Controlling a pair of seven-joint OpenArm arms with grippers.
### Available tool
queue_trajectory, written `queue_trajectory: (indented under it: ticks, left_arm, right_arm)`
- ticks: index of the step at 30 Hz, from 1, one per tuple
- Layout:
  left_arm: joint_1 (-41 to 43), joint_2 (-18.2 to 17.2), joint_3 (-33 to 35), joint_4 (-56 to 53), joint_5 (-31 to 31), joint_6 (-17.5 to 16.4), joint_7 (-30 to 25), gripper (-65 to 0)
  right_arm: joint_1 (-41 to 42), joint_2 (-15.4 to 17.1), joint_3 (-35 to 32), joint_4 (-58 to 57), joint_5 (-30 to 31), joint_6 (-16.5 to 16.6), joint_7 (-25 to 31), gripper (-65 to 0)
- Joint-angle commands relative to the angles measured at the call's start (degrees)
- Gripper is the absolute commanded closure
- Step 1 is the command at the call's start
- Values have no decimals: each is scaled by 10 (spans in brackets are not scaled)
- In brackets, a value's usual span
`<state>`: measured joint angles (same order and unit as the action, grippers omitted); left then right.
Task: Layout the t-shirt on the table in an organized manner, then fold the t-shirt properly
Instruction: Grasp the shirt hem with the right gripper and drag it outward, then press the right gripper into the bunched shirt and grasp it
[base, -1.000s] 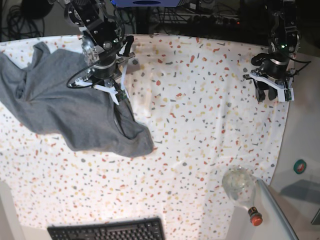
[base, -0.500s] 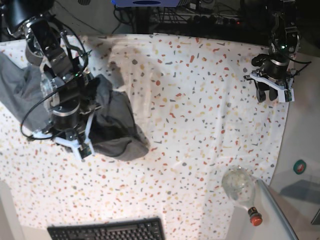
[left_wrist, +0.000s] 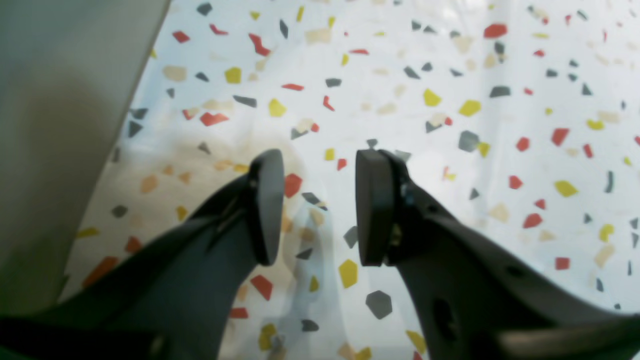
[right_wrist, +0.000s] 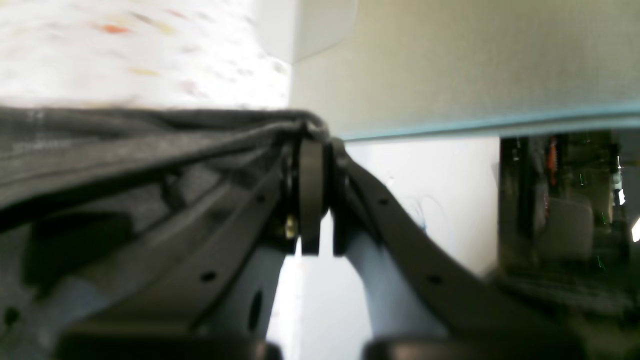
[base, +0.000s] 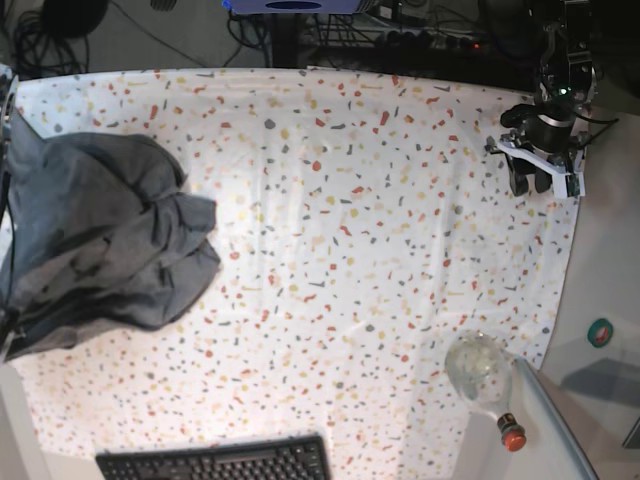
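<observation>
we've got the t-shirt (base: 100, 245) bunched in a grey heap at the tabletop (base: 380, 250) edge, right fingers (right_wrist: 312, 185) pinching its fabric, left fingers (left_wrist: 372, 207) parted, empty, hovering over speckles

The table's (base: 380, 230) middle and right lie open, with the bunched t-shirt (base: 100, 245) crowding its left edge and a bottle (base: 480, 375) beside its near-right corner.

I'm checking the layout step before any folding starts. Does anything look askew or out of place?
Yes. The t-shirt is bunched in a crumpled heap at the table's left edge in the base view, not spread flat. The right tool is shut on a gathered ridge of its fabric. The left tool hangs open and empty over bare cloth.
</observation>
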<state>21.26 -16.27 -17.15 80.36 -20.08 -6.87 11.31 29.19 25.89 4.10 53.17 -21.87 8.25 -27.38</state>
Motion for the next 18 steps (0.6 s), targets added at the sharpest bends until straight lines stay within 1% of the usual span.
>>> queue_trajectory:
  ticks: [1,2,3,4,5,7,8,9,11,13,14,15,16,18]
  left_arm:
    - [-1,-8,-1,8,-2,1,-11,-227]
    - [-1,-8,-1,8,-2,1,-11,-227]
    - [-1,-7,0,8,-2,1,-11,-227]
    - [-1,-5,0,8,-2,1,-11,-227]
    - [-1,1,-3,8,-1,1,-11,-227]
    - [-2,8,-3,9,-1,1,-11,-227]
    - [-2,8,-3,9,-1,1,-11,-227]
    - [-2,8,0,9,-1,1,-11,-227]
    - [-1,8,1,9,-1,1,-11,-227]
    - [-1,8,2,9,-1,1,-11,-227]
    - [-1,8,2,9,-1,1,-11,-227]
    - [-1,9,2,9,-1,1,-11,-227]
    - [-1,13,2,9,-1,1,-11,-227]
    - [-6,19,1,9,-1,1,-11,-227]
  right_arm:
    - [42,9,3,-42,-5,-6,22,0]
    - [67,12,3,-93,-5,-8,37,0]
    - [86,19,3,-129,-5,-18,42,0]
    - [104,25,0,-158,-5,-36,43,-77]
    - [116,26,-1,-174,-5,-56,42,-200]
    - [113,28,-1,-162,-5,-79,32,-392]
    - [98,26,3,-136,-5,-78,20,-440]
    - [77,26,3,-100,-5,-77,10,-428]
    - [3,20,-1,11,-4,-64,-18,-354]
    - [-73,-1,2,131,-4,-32,-49,-303]
    - [-116,-17,3,200,-4,-11,-72,-300]
    - [-157,-34,3,258,-4,4,-92,-315]
    - [-189,-51,3,303,-4,12,-105,-338]
    - [-233,-91,3,362,-5,13,-113,-383]
